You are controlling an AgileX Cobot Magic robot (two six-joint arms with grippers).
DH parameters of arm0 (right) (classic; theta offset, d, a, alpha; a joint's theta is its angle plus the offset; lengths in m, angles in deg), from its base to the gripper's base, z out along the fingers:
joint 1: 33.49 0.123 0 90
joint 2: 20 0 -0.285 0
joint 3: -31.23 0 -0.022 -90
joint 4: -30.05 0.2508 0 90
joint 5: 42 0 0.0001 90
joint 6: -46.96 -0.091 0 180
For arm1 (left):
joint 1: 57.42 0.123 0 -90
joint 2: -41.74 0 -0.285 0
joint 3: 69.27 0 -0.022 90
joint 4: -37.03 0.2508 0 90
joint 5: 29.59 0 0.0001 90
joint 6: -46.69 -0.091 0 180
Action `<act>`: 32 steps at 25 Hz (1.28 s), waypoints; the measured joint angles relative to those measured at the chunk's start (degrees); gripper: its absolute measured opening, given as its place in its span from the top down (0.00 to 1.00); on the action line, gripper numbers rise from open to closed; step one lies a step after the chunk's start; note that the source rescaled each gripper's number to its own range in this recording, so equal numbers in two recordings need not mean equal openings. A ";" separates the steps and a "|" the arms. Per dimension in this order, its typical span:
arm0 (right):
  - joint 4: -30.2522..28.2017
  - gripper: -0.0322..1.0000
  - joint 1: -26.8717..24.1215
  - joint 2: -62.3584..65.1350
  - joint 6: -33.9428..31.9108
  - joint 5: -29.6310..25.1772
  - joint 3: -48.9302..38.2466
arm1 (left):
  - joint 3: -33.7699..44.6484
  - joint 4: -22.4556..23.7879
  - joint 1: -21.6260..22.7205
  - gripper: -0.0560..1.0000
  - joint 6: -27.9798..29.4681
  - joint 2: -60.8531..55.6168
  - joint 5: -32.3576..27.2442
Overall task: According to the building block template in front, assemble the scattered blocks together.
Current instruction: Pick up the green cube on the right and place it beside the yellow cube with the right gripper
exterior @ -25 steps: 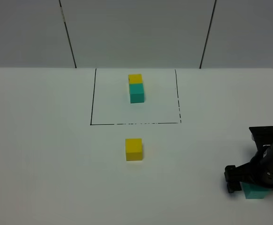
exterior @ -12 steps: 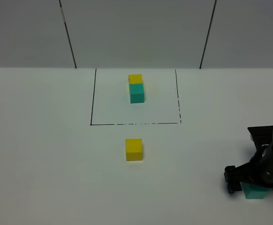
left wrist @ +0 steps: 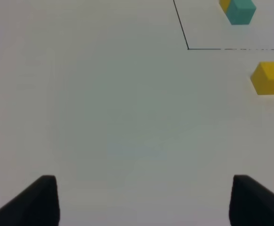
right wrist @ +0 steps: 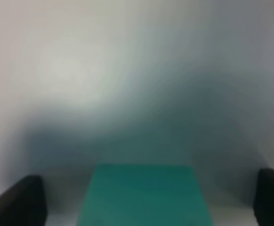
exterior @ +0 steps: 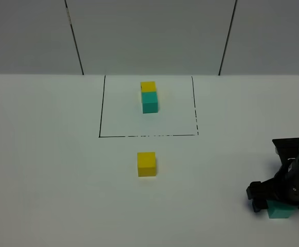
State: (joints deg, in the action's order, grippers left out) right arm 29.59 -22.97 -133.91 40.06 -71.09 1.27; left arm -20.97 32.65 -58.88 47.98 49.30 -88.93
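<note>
Open table (exterior: 52,180) surrounds yellow cube (exterior: 146,163)

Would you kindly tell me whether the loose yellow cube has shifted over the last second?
No. The loose yellow cube sits exactly where it was, the same gap in front of the black line.

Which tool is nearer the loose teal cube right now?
Right. The right tool straddles the loose teal cube; the left tool is far off, beyond the loose yellow cube.

Counting 2 small matte loose cubes, 1 yellow cube (exterior: 146,163) and 1 teal-green cube (exterior: 280,211), plus 1 joined yellow-and-teal cube pair (exterior: 149,96) inside 1 thin black-line rectangle (exterior: 102,105).
</note>
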 joint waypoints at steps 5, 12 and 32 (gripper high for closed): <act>0.00 0.24 0.00 -0.11 0.00 -0.79 0.23 | 0.00 0.00 0.00 0.34 0.00 0.00 0.00; 0.11 0.24 0.00 -0.11 0.00 -1.20 0.30 | 0.00 0.00 0.00 0.34 0.00 0.00 0.00; 0.46 0.96 0.00 -0.11 0.47 -4.97 0.48 | 0.00 0.00 0.00 0.34 0.00 0.00 0.00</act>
State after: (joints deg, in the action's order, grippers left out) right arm 30.05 -22.97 -134.03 40.53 -76.06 1.75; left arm -20.97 32.65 -58.88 47.98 49.30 -88.93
